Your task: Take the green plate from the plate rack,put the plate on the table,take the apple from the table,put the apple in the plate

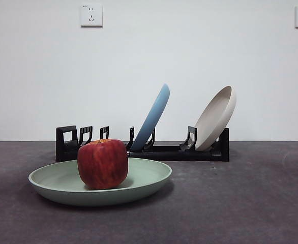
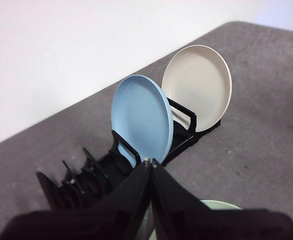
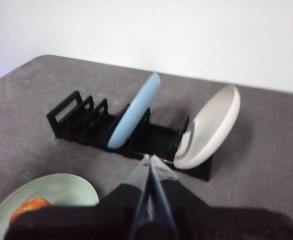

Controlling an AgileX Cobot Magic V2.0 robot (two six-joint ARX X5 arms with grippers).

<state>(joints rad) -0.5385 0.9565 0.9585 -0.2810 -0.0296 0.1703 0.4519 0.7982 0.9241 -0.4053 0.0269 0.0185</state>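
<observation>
The green plate (image 1: pixel 149 179) lies flat on the table (image 1: pixel 250 203) in front of the plate rack (image 1: pixel 159 151). The red apple (image 1: pixel 102 163) sits in the plate, about at its middle. In the right wrist view the plate (image 3: pixel 61 192) and a bit of the apple (image 3: pixel 32 206) show beside the jaws. A sliver of the plate's rim (image 2: pixel 221 204) shows in the left wrist view. My left gripper (image 2: pixel 150 161) is shut and empty, high above the table. My right gripper (image 3: pixel 149 157) is shut and empty, also raised. Neither arm shows in the front view.
A light blue plate (image 1: pixel 153 117) and a beige plate (image 1: pixel 216 118) lean in the rack's middle and right slots. The rack's left slots (image 1: pixel 83 136) hold nothing. Two wall sockets (image 1: pixel 91 15) are on the white wall behind.
</observation>
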